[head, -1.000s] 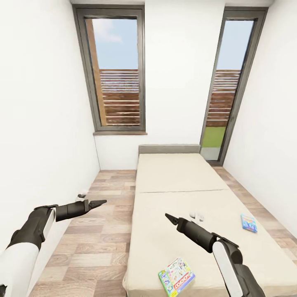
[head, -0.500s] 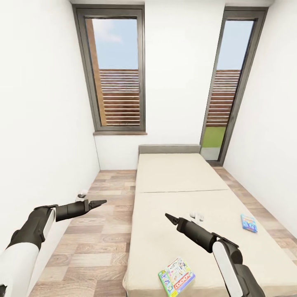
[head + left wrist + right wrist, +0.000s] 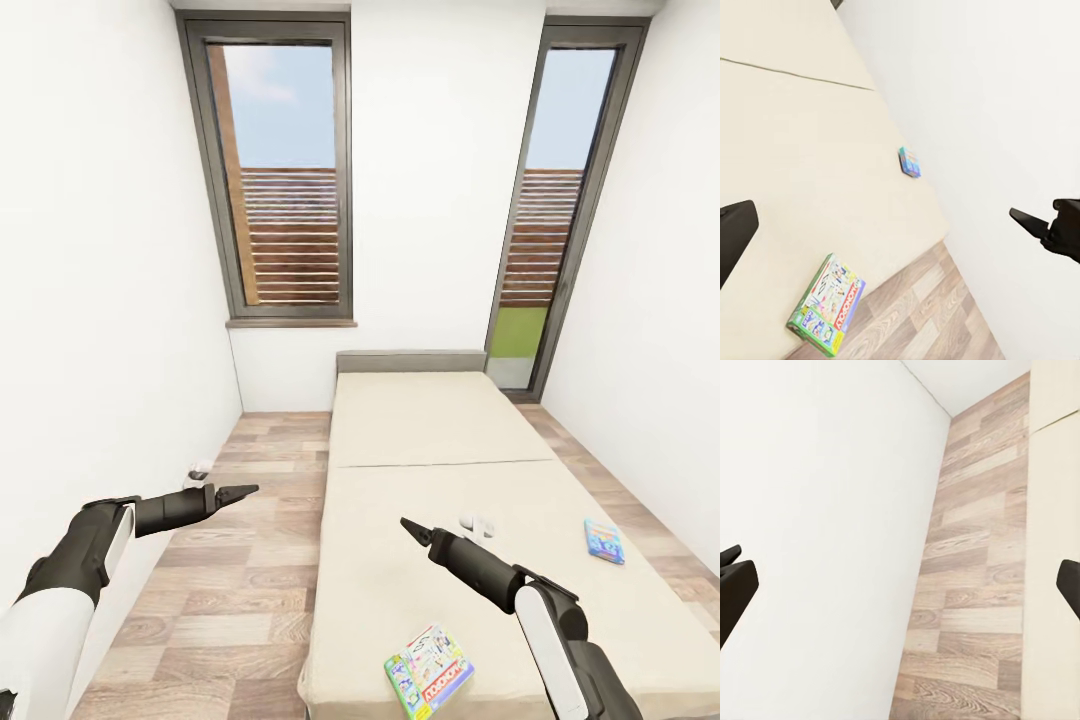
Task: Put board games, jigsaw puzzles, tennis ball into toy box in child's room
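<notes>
Board games: two lie flat on the bed (image 3: 430, 440). The white-green board game (image 3: 428, 671) sits near the foot edge of the beige mattress, on the side nearest the wooden floor (image 3: 240, 560), turned at an angle to the mattress edge. The smaller blue board game (image 3: 603, 540) lies well apart from it, near the opposite long edge of the mattress, close to the right-hand wall. In the left wrist view the white-green box (image 3: 826, 304) and the blue box (image 3: 910, 162) are both on the mattress surface, neither touched by a gripper.

Left gripper (image 3: 238, 492): held over the floor beside the bed, empty; its fingers stand wide apart in the left wrist view.

Right gripper (image 3: 410, 526): held above the mattress, between the two boxes and clear of both, empty; its fingers stand wide apart in the right wrist view.

The small white shape just beyond the right arm is part of that arm's wrist.
</notes>
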{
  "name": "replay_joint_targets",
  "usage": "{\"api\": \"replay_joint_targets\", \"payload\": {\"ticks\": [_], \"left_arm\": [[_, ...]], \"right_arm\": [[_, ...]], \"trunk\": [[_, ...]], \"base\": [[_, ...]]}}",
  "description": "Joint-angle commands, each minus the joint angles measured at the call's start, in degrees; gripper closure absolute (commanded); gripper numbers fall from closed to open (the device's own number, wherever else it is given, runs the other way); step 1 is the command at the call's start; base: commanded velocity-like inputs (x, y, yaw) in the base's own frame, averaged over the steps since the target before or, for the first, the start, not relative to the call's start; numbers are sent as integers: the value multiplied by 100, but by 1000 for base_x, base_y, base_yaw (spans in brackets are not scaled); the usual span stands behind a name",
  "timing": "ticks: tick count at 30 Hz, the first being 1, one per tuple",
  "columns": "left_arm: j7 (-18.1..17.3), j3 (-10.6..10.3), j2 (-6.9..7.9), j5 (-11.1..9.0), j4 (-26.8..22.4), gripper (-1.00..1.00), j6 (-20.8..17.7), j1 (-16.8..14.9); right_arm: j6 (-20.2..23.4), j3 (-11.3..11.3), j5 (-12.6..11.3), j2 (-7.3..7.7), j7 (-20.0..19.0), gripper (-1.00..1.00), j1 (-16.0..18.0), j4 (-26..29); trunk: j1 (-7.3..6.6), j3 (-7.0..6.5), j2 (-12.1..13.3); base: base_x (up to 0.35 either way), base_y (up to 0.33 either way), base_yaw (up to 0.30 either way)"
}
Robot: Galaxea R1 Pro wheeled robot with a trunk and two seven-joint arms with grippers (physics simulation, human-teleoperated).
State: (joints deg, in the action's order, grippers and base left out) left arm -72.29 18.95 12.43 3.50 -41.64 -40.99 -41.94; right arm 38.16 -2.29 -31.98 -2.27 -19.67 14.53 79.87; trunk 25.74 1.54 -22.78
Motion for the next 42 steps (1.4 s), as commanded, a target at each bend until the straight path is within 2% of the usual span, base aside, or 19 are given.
{"api": "replay_joint_targets", "payload": {"ticks": [1, 18, 27, 32, 38, 42], "left_arm": [[-40, 20, -3, 37, -2, -100, -59, -7], [-40, 21, -3, 34, -2, -100, -59, -7], [-103, 19, 33, 10, -2, -100, -65, -7], [-116, 47, 59, -16, -2, -100, -63, -7], [-119, 49, 69, 22, -2, -100, -327, -7], [-119, 48, 72, 36, -2, -100, -395, -7]], "right_arm": [[43, -18, -7, -5, -19, -100, 6, 3], [43, -51, -24, 1, -31, -100, 6, 84], [78, -86, -56, 73, -44, -100, -30, 164], [62, -156, -79, 90, -51, -100, -421, 200], [52, -619, -34, 94, -93, -100, -1020, 158], [28, -733, -12, 93, -102, -100, -1129, 85]], "trunk": [[4, 14, -14], [4, 14, -14], [4, 14, -14], [4, 14, -14], [4, 14, -14], [4, 14, -14]], "base": [[0, 1, 0], [0, 0, 0], [0, 0, 0], [0, 0, 0], [-5, 0, 0], [-167, 11, 0]]}}
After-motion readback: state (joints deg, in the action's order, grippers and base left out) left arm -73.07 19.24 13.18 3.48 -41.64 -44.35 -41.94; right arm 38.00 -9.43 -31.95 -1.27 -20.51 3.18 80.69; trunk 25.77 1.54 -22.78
